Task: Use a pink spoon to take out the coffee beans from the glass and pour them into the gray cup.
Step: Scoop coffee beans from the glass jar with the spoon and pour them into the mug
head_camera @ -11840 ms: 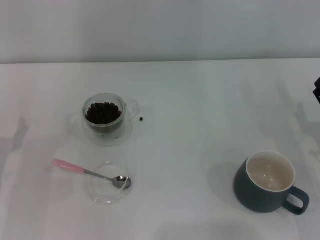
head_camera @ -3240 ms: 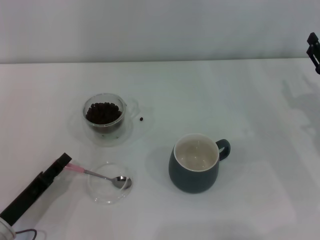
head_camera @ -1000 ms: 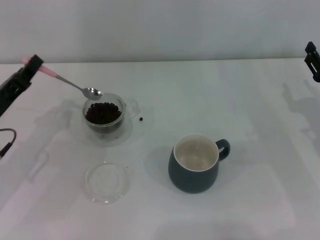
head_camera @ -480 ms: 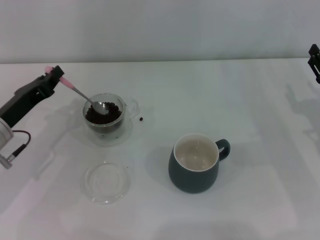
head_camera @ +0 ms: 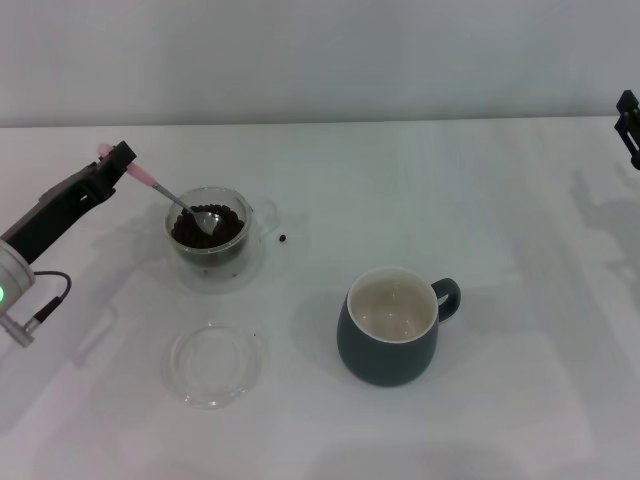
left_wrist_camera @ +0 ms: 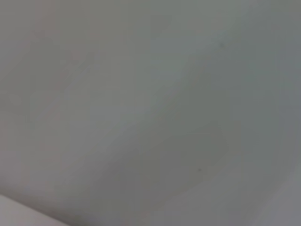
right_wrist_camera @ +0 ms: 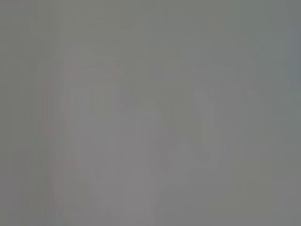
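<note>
The surface [head_camera: 400,180] is plain white, meeting a pale grey wall [head_camera: 320,50] behind it. The spoon [head_camera: 175,197] has a pale pink handle and a shiny silver neck and bowl. The glass [head_camera: 208,235] is clear, and the coffee beans [head_camera: 225,228] in it are dark brown, almost black; one stray bean [head_camera: 283,238] of the same dark colour lies beside it. The cup [head_camera: 392,326] is dark blue-grey outside and cream-white inside. The round dish [head_camera: 216,363] is clear. The left gripper [head_camera: 112,165] is black. The right gripper [head_camera: 630,125] is black too.
</note>
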Robot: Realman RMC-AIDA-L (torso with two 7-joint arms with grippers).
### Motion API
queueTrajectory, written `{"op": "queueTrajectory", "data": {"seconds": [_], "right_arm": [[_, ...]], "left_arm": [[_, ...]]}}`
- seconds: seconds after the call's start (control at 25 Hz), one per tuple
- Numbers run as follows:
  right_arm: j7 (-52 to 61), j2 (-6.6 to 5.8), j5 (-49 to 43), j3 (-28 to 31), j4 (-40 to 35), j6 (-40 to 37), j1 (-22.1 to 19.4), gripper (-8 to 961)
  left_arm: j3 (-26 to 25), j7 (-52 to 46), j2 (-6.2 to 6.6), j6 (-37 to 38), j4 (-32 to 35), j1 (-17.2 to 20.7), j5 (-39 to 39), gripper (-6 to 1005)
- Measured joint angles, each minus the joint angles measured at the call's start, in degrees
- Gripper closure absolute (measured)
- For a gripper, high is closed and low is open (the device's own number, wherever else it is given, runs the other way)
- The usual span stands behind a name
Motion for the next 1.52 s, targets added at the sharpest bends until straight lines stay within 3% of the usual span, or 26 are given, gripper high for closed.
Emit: {"op": "queueTrajectory", "data": {"seconds": [0.36, 0.92, 1.52], "right_arm": [[-0.28, -0.01, 0.12, 0.0, 0.53, 0.12, -0.25, 302], [-0.41, 0.0, 0.95, 0.0, 0.49, 2.34, -0.15, 303], [-0.43, -0.09, 0.96, 0.0, 0.23, 2.37, -0.29, 302]], "left_arm": [[0.19, -8.45, 0.0, 4.8, -0.17, -0.48, 0.32, 863], [1.4, -20.13, 0.35, 5.16, -0.23, -1.32, 0.91, 864], [1.82, -23.98, 0.31, 4.48, -0.17, -0.88, 1.02, 863]]}}
